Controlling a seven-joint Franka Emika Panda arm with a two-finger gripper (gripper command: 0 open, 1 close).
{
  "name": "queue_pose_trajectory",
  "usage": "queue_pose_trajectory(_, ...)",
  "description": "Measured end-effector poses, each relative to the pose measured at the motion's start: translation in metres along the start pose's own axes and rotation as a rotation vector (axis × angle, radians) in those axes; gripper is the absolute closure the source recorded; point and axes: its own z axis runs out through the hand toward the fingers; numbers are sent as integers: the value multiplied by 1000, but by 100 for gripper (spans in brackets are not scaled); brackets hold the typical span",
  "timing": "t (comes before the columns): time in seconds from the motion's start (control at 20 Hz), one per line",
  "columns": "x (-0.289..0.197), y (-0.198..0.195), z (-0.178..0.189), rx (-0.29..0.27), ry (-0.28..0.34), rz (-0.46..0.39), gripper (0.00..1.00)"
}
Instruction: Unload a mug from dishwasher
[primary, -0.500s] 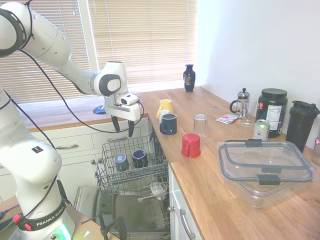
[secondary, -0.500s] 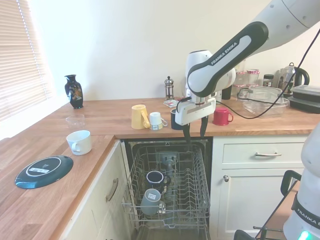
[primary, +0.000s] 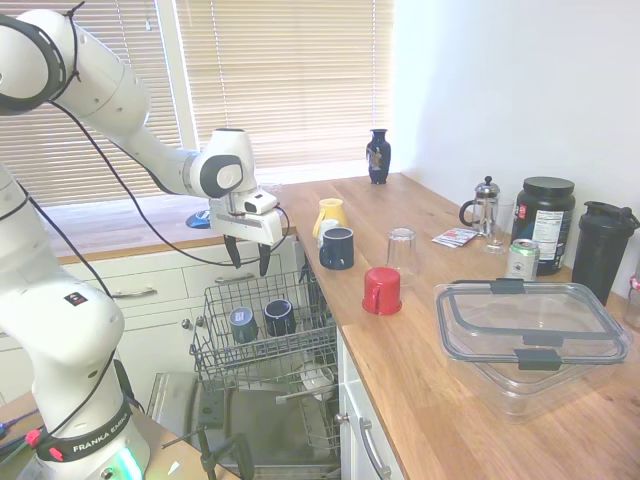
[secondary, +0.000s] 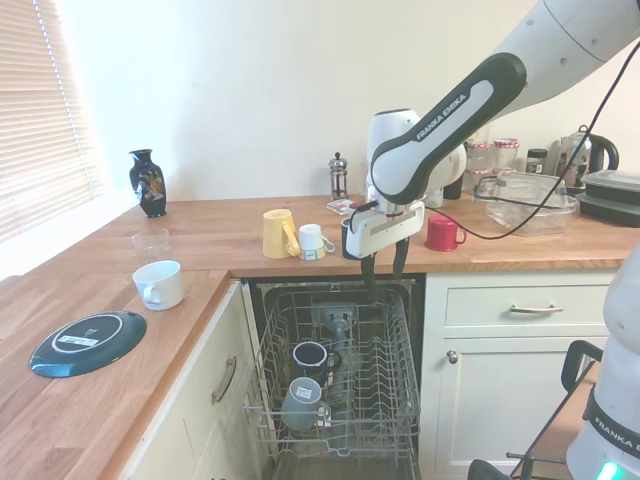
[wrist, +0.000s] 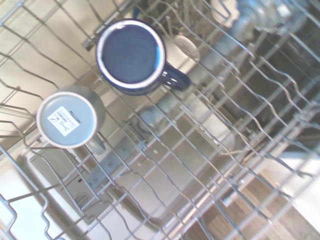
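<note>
The open, empty gripper (secondary: 383, 276) has dropped slightly toward the dishwasher (secondary: 340, 370) rack, nearing a descent, while the slate mug (secondary: 301, 403) sits upside down at the rack's near end beside a navy mug (secondary: 311, 357).

walls (primary: 500, 90): plain white | window blinds (primary: 290, 80): lowered (daylight behind) | tabletop (primary: 420, 370): wooden | drawers (secondary: 520, 305): white

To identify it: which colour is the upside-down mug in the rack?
Grey-blue mug, clearest in the wrist view.
</note>
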Motion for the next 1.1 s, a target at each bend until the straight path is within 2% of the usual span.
queue_pose_trajectory(0.3,-8,-11,58,0,-2,-83,0)
queue_pose_trajectory(0.6,-44,-40,115,-2,-3,-199,0)
queue_pose_trajectory(0.85,-73,-57,143,-29,20,-299,0)
queue_pose_trajectory(1.1,-77,-57,170,-44,19,-345,0)
